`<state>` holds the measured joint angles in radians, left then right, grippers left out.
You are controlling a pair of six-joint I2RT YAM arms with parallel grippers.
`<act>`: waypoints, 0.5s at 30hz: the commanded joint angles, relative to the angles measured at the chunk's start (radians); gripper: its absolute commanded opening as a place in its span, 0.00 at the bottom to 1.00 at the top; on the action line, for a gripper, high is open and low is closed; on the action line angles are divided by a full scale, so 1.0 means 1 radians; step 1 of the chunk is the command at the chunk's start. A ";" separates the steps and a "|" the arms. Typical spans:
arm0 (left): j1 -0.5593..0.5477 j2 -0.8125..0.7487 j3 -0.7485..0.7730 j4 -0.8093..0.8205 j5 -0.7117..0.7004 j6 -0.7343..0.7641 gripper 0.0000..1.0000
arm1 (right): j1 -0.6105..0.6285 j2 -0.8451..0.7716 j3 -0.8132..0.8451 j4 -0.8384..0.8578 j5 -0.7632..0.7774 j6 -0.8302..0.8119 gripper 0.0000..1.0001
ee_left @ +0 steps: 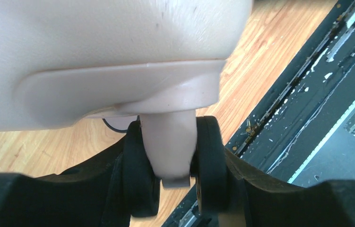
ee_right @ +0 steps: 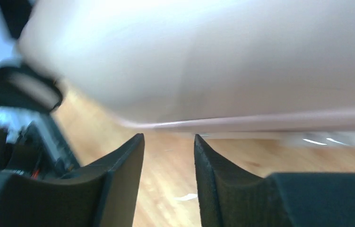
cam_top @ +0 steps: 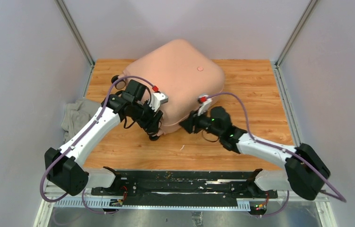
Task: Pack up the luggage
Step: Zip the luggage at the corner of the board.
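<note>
The luggage (cam_top: 180,75), a pale pink hard-shell suitcase, lies shut on the wooden table (cam_top: 260,94). My left gripper (cam_top: 155,130) is at its near left corner. In the left wrist view the left gripper (ee_left: 173,175) is open around a double spinner wheel (ee_left: 211,161) with its pink stem (ee_left: 170,142) under the shell (ee_left: 95,47). My right gripper (cam_top: 187,125) is at the near edge, right of the left one. In the right wrist view the right gripper (ee_right: 169,142) is open and empty, just below the shell's rim (ee_right: 213,61).
A grey cloth (cam_top: 76,118) lies bunched at the table's left edge beside the left arm. Another black wheel (cam_top: 115,79) shows at the suitcase's far left corner. A black rail (cam_top: 180,182) runs along the near edge. Grey walls close in on both sides.
</note>
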<state>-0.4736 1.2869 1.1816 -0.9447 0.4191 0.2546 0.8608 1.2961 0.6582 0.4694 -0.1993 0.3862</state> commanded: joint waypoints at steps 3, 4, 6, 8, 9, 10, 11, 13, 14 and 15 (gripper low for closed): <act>-0.052 0.000 0.141 0.162 0.168 0.019 0.74 | -0.288 -0.168 -0.103 -0.138 0.087 0.172 0.52; -0.059 0.015 0.155 0.162 0.162 0.021 0.84 | -0.306 -0.165 -0.093 -0.172 0.101 0.182 0.53; -0.063 0.036 0.203 0.158 0.148 0.009 1.00 | -0.318 -0.151 -0.069 -0.227 0.137 0.200 0.57; -0.062 0.048 0.261 0.129 0.106 0.024 1.00 | -0.319 -0.129 -0.052 -0.259 0.159 0.214 0.58; -0.062 0.049 0.289 0.106 0.073 0.043 1.00 | -0.320 -0.118 -0.039 -0.272 0.169 0.221 0.58; -0.059 0.047 0.318 0.083 0.031 0.076 1.00 | -0.319 -0.108 -0.030 -0.286 0.182 0.231 0.58; -0.051 0.042 0.341 0.062 -0.011 0.108 1.00 | -0.320 -0.102 -0.025 -0.297 0.190 0.238 0.58; 0.003 0.027 0.376 0.043 -0.067 0.162 1.00 | -0.319 -0.093 -0.015 -0.324 0.199 0.253 0.58; 0.049 0.023 0.393 0.034 -0.069 0.189 1.00 | -0.319 -0.092 -0.013 -0.339 0.197 0.262 0.58; 0.105 0.022 0.410 0.033 -0.069 0.214 1.00 | -0.319 -0.093 -0.014 -0.353 0.193 0.273 0.58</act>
<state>-0.4961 1.3304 1.5208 -0.8841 0.4335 0.3458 0.5537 1.2011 0.6098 0.2100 -0.0479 0.5995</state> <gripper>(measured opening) 0.999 0.582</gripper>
